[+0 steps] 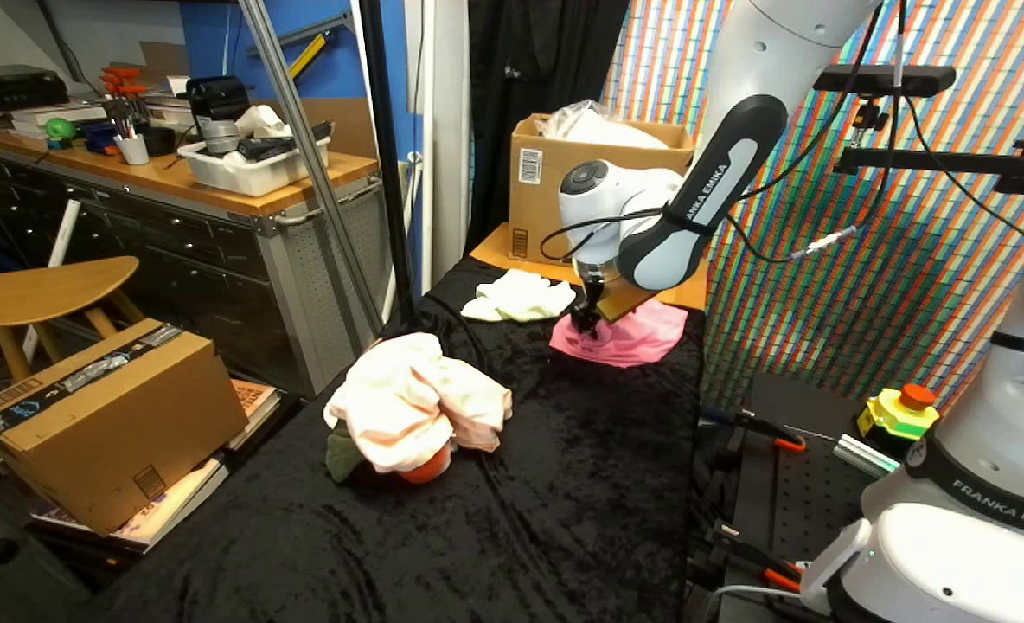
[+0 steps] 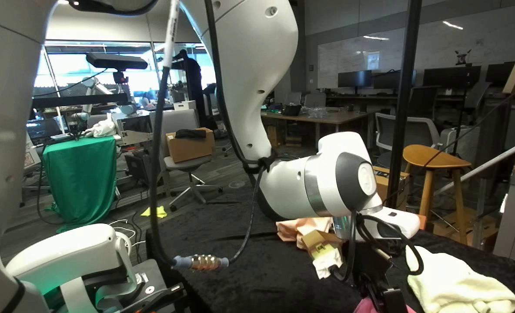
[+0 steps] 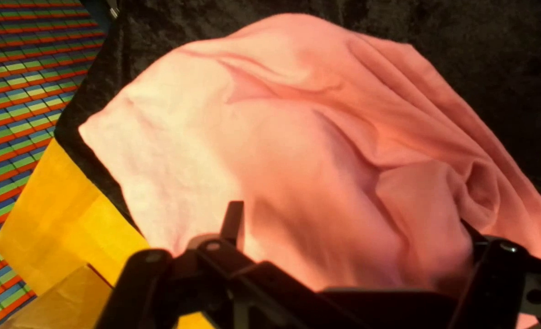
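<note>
pink cloth (image 1: pixel 637 342) is seen right of centre in an exterior view, pale cloth (image 1: pixel 521 296) to its left. in the wrist view, gripper (image 3: pixel 354 224) is held at it from the bottom, fingers (image 3: pixel 235 219) spread wide, nothing clamped; contact can't be told. a raised fold (image 3: pixel 419 196) is probably best centred between the tips, depth kept shallow so the black table cover (image 1: pixel 581 484) isn't pinched too.

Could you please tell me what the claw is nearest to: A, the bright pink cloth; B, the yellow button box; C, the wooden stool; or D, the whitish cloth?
A: in the wrist view, the bright pink cloth shows between the jaws of the open claw.
</note>
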`<control>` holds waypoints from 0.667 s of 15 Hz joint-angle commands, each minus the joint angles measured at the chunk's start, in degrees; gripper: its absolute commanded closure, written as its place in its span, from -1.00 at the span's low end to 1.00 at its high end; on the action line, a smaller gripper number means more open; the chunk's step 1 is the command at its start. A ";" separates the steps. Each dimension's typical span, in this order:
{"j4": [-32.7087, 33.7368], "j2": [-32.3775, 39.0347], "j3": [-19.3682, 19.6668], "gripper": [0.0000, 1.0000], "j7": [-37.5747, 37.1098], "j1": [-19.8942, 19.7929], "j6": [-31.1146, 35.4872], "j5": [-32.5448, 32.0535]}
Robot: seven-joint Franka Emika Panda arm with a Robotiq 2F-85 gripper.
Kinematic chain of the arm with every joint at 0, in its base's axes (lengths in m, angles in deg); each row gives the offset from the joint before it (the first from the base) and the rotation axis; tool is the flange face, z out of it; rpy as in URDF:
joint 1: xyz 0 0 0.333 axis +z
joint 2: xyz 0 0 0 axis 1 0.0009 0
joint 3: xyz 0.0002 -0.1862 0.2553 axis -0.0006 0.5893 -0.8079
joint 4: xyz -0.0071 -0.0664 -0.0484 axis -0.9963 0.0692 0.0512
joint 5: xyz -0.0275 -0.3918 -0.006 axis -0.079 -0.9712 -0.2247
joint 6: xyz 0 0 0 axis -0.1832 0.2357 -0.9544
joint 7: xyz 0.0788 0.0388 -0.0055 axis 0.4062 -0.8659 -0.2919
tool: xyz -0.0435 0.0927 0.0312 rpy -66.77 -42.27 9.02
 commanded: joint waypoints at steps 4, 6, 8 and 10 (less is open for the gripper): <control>1.75 1.17 0.75 -0.17 -0.31 0.12 1.31 1.16; 1.61 0.93 0.66 0.15 -0.10 0.03 1.50 1.62; 1.39 0.72 0.47 0.47 0.21 -0.14 1.95 2.27; 1.04 0.56 0.15 0.78 0.85 -0.34 2.68 3.72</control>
